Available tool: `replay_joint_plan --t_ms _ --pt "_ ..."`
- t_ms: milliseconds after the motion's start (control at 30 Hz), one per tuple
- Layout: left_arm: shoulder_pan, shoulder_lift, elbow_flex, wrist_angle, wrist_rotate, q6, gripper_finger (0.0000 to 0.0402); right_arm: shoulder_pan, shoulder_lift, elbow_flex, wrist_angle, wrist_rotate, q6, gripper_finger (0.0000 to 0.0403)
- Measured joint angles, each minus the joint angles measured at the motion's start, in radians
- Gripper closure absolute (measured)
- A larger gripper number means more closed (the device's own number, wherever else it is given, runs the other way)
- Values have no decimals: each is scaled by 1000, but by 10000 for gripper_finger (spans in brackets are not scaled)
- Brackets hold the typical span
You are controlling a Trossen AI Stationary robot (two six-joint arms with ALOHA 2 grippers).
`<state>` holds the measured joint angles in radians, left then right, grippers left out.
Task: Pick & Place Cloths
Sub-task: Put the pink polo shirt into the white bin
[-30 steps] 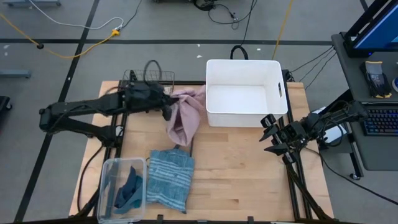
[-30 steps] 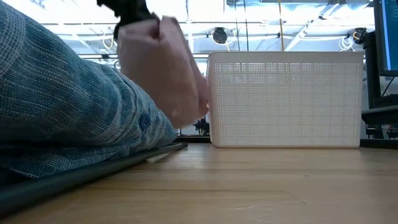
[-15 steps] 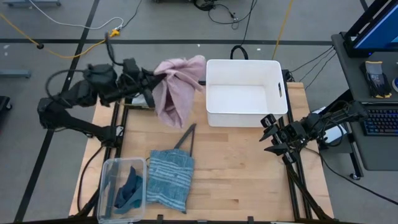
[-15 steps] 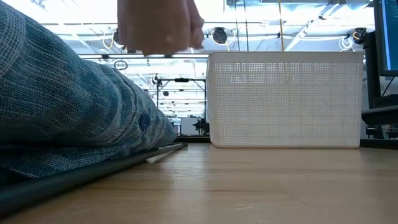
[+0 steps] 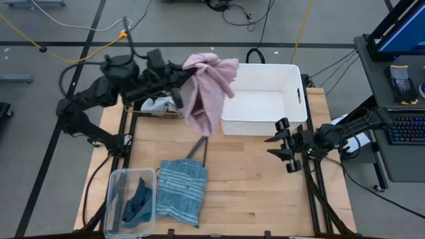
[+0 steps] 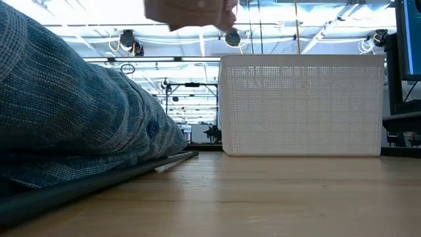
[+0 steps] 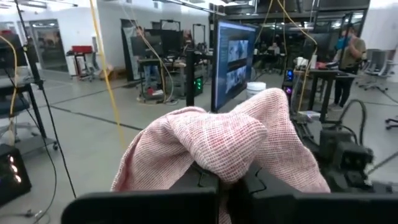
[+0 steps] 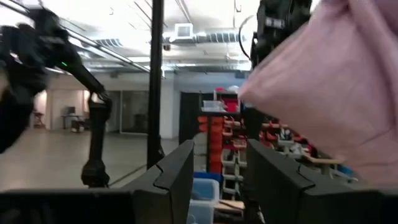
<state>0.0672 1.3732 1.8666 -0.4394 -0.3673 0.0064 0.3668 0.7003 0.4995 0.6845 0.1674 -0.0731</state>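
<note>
High view has my left end effector (image 5: 178, 83) in the upper middle of the frame, clamped tight on the pink cloth (image 5: 207, 93). That cloth hangs up off the table (image 5: 252, 179), held well above the white bin (image 5: 262, 99) and overlapping its left edge from above, with its lower end dangling just left of it. From the left wrist view it's bunched up right over my fingers (image 7: 205, 180), so the grip is solid.

My right end effector (image 5: 282, 141) sits at the right side of the frame, just below the bin's lower right corner, fingers parted and nothing in them.

Other cloths: the blue-striped cloth (image 5: 180, 191) lies flat at the lower left of the table, and in the low view it fills the whole left side. A teal cloth (image 5: 136, 202) is inside the clear container (image 5: 114, 182) at the lower left corner. Something light grey sits in the wire basket (image 5: 149, 105) under my left arm, can't tell exactly what.
</note>
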Motion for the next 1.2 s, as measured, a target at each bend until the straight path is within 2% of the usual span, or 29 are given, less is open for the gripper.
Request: replay_joint_plan --t_ms 167,367,533,700,800,1000,1200 --pt "12 128 138 20 10 27 402 0 17 0 0 15 0 264" --pt "43 269 290 28 118 49 402 0 16 0 0 14 2 264" --pt "80 363 374 31 182 64 402 2 16 0 1 13 73 264" --pt "123 423 396 31 202 96 402 20 16 0 0 -12 169 264" --pt "148 446 396 30 248 117 402 48 16 0 0 -40 173 264" --pt "182 498 397 47 277 132 402 115 5 0 0 -39 174 264" --pt "218 544 397 107 376 118 402 176 0 0 -1 -38 174 264"
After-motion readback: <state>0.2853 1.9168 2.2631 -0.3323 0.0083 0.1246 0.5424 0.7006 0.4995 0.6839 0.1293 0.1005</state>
